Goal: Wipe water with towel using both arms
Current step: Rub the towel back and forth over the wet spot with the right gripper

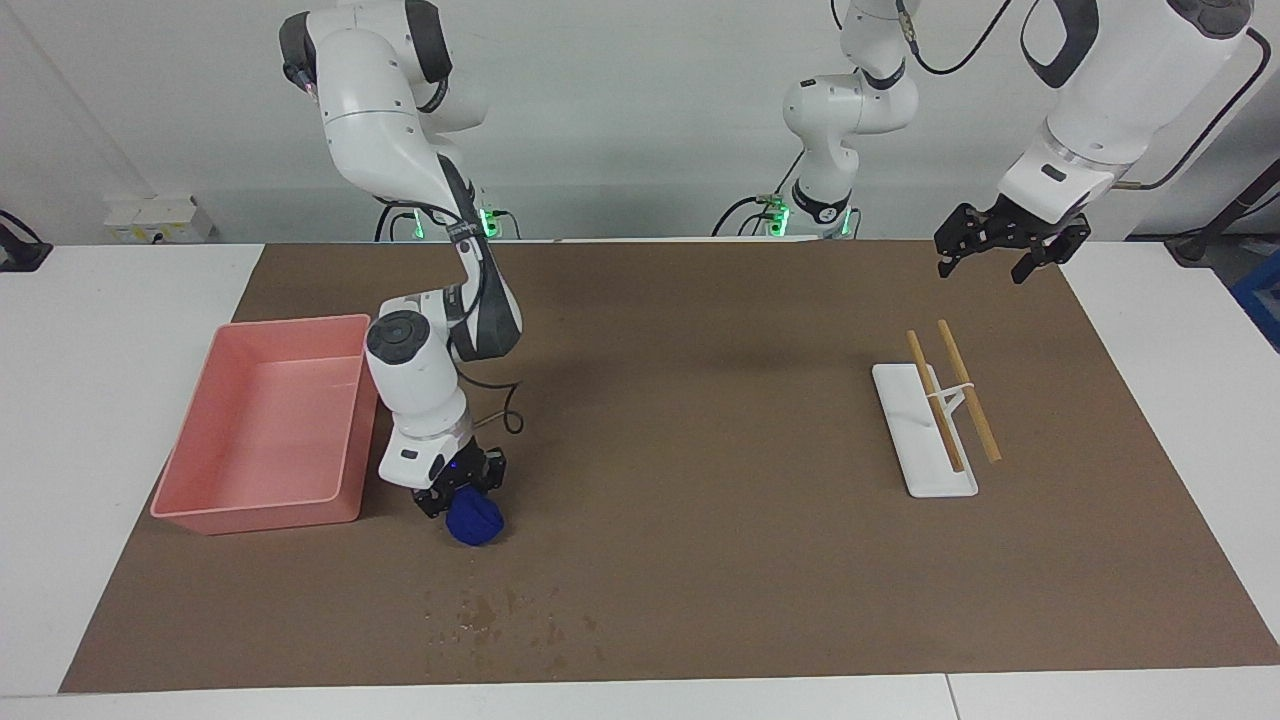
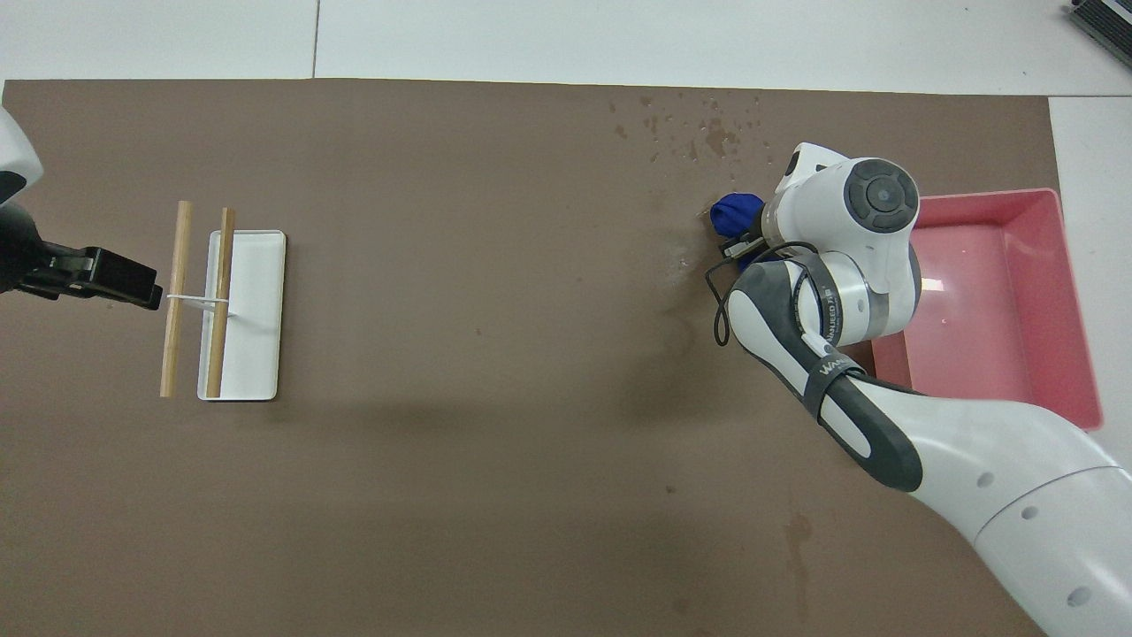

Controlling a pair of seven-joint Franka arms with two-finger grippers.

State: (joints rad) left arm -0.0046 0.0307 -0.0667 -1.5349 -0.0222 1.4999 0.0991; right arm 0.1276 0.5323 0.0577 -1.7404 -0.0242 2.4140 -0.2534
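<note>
The blue towel (image 1: 476, 520) is bunched in my right gripper (image 1: 462, 498), which is shut on it and holds it low at the brown mat, beside the pink tray's corner. The water (image 1: 490, 612) shows as scattered dark specks on the mat, a little farther from the robots than the towel. In the overhead view the towel (image 2: 734, 212) pokes out from under the right wrist, the right gripper (image 2: 741, 243) is mostly hidden, and the water (image 2: 707, 133) lies near the mat's edge. My left gripper (image 1: 985, 262) hangs open and empty in the air over the mat, beside the white rack; it waits (image 2: 97, 276).
A pink tray (image 1: 200, 440) stands empty at the right arm's end of the mat (image 2: 1074, 310). A white flat rack (image 1: 920, 450) (image 2: 256, 345) with two wooden sticks lies toward the left arm's end. The brown mat (image 1: 700, 400) covers the table.
</note>
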